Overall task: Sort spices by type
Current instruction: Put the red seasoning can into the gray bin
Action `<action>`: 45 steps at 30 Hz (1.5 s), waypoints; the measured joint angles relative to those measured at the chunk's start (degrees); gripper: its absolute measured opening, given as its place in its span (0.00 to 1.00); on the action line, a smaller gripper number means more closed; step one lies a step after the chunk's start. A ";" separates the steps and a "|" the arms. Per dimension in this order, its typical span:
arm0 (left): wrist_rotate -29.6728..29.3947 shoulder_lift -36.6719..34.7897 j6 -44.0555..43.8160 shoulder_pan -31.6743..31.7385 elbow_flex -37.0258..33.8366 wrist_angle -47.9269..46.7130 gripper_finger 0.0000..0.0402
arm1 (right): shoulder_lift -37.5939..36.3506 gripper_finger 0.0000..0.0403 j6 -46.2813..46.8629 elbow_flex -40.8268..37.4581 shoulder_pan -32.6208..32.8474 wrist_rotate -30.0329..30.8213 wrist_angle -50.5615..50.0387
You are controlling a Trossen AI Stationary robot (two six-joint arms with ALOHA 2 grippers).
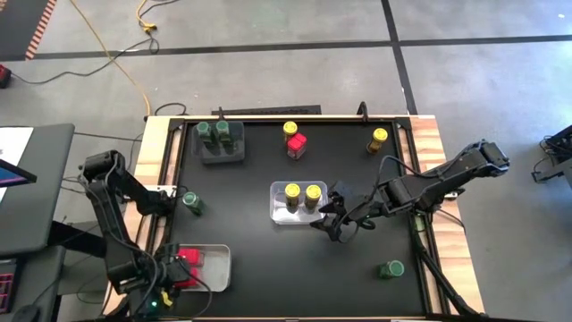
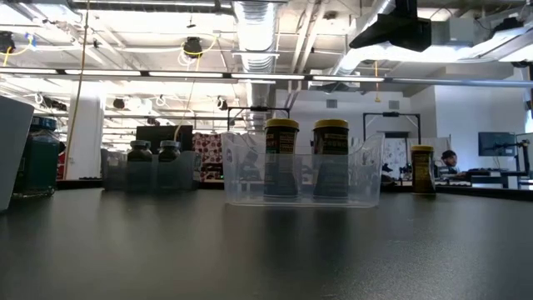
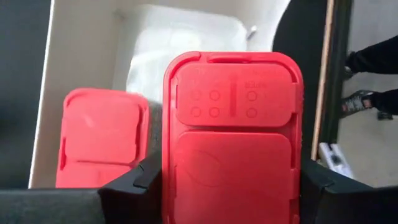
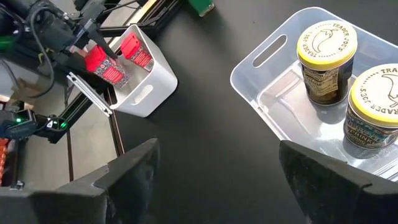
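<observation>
Black table [image 1: 268, 259], items as found.

Clear bin [image 1: 279, 215], centre of table: holds two yellow-lidded jars [image 1: 302, 194], upright, side by side. The low view shows both standing behind the bin's near wall.

Grey bin [image 1: 221, 154], far left of table: holds two dark-green-lidded jars [image 1: 213, 131], upright, side by side.

White bin [image 1: 217, 268], near left corner: holds one red-topped jar [image 3: 99, 137] standing against its wall. A second red-topped jar [image 3: 233, 137] is over this bin, clamped between the fingers of the left gripper [image 1: 179, 266]; the left wrist view shows a dark finger pressed to each of its sides. Whether this jar rests on the bin floor cannot be told.

Loose on the table:
- one yellow-lidded jar [image 1: 290, 131] at the far edge, with a red-topped jar [image 1: 297, 146] just beside it, the two apparently touching;
- one yellow-lidded jar [image 1: 379, 139] toward the far right;
- one dark-green-lidded jar [image 1: 193, 201] at the left edge, between grey and white bins;
- one dark-green-lidded jar [image 1: 391, 268] near the right front.

Right gripper [image 1: 332, 219]: just beside the clear bin's right end, fingers spread wide, nothing between them. Its wrist view looks over the clear bin and across to the white bin.
</observation>
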 joint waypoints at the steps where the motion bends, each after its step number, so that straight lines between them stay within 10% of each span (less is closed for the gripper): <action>1: 0.00 0.00 -0.39 -0.34 -0.58 0.28 0.50 | 0.00 0.88 0.00 0.00 0.00 0.00 0.00; 45: 2.46 0.00 8.44 -1.91 -6.32 3.60 0.50 | 0.00 0.89 0.02 0.00 -0.14 0.00 0.40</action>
